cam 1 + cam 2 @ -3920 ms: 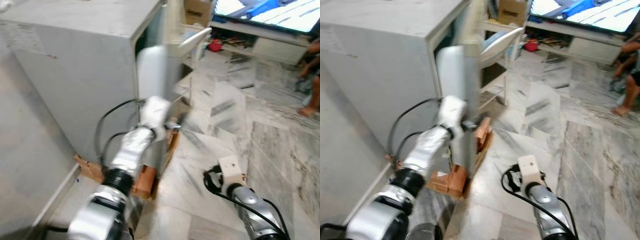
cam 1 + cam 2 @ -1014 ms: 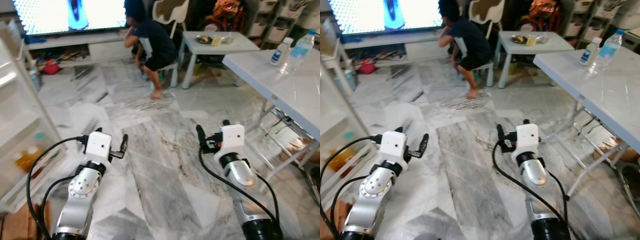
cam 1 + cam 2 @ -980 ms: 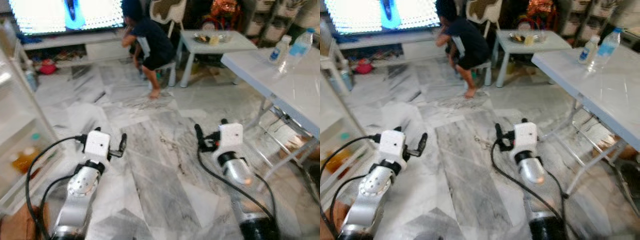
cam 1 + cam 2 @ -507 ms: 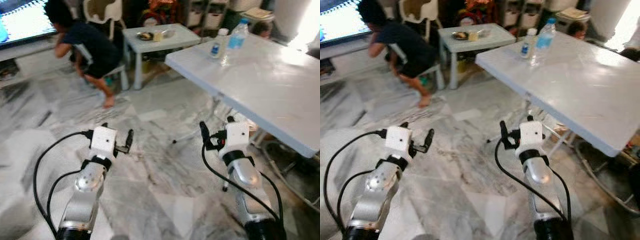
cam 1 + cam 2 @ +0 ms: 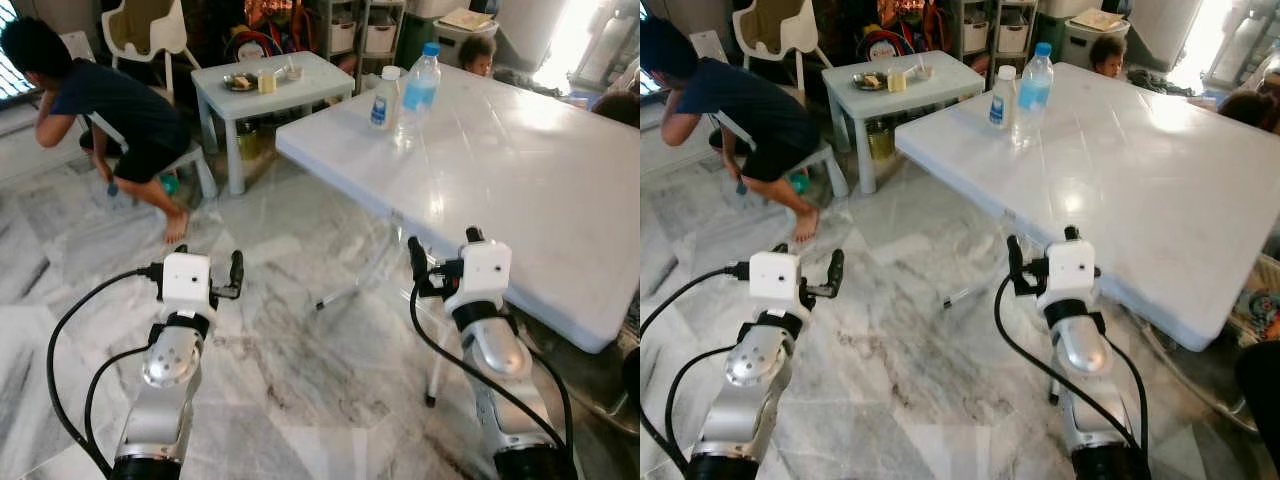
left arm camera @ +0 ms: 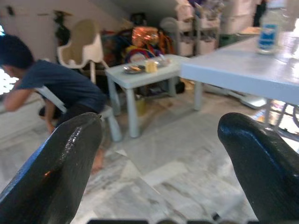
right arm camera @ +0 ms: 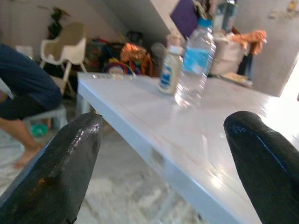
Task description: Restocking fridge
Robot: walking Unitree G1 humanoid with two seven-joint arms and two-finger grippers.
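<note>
While the grey marble floor spreads beneath both raised arms, a big white folding table stands ahead on the robot's right. Near its far corner stand a clear water bottle with a blue cap and, just beside it, a small white bottle. Further back on the left a person in a dark shirt sits on a low white stool, with a small white table carrying dishes beyond. The left gripper hangs over bare floor, its two black fingers spread wide with nothing between them. The right gripper is level with the big table's edge, facing the two bottles, fingers likewise wide apart and holding nothing.
</note>
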